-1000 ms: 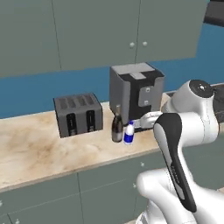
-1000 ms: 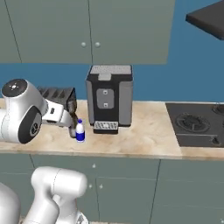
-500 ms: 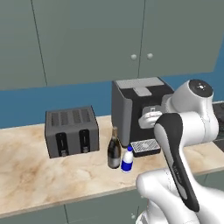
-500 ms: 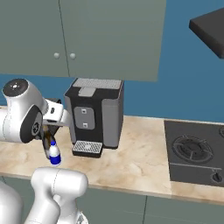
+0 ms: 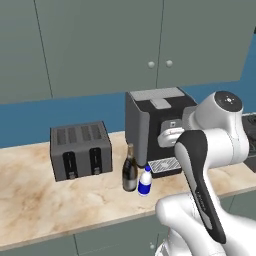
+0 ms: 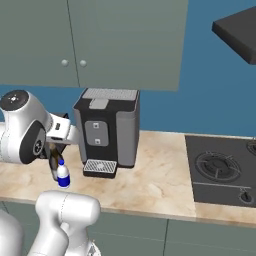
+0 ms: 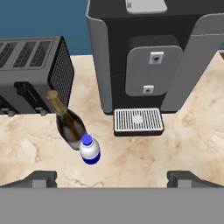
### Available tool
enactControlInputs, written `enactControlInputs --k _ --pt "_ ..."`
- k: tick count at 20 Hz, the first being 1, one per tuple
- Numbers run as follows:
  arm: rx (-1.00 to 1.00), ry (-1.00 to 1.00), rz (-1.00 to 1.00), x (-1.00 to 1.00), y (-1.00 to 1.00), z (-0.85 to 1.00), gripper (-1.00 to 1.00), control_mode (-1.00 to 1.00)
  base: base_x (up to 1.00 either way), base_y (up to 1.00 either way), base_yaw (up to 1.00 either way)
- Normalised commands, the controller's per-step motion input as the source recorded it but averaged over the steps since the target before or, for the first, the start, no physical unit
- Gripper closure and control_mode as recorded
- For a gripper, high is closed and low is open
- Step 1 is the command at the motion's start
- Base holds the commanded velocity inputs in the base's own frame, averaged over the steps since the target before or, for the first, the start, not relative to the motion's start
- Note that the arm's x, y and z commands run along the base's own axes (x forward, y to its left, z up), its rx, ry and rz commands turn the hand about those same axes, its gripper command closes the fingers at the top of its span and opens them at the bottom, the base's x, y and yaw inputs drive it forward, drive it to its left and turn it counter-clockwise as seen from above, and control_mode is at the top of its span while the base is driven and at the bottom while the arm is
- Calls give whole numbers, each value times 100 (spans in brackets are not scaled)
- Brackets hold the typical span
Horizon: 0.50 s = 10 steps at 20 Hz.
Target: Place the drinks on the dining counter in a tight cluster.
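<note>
On marble worktop (image 7: 183,131), near front edge: my gripper (image 7: 112,177) hangs above, jaws spread wide, nothing between them. I see white bottle (image 7: 89,150) ahead and left of gripper centre, upright, blue cap up. Just behind it, touching or nearly so, dark bottle (image 7: 69,124), taller, upright, long axis vertical. Beyond: toaster (image 7: 33,72) left, coffee machine (image 7: 148,52) right. I judge next move needs leftward shift, then descent onto white bottle first.

Beige veined marble worktop (image 5: 45,200). Dark grey ribbed toaster (image 5: 80,150). Charcoal coffee machine with lighter grey front panel (image 5: 150,130) and pale slotted drip tray (image 7: 138,121). Dark glass bottle with tan neck (image 7: 68,122). White bottle with blue cap and band (image 7: 89,150). Grey-green wall cabinets (image 5: 100,45); deep blue wall (image 6: 210,90). Black hob (image 6: 220,167).
</note>
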Motion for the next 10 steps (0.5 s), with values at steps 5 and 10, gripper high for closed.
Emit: enactControlInputs --k 5,10 --pt "0 0 0 0 0 0 -100 100 0 0 0" --pt "0 0 3 0 1 -5 -100 -100 0 0 0"
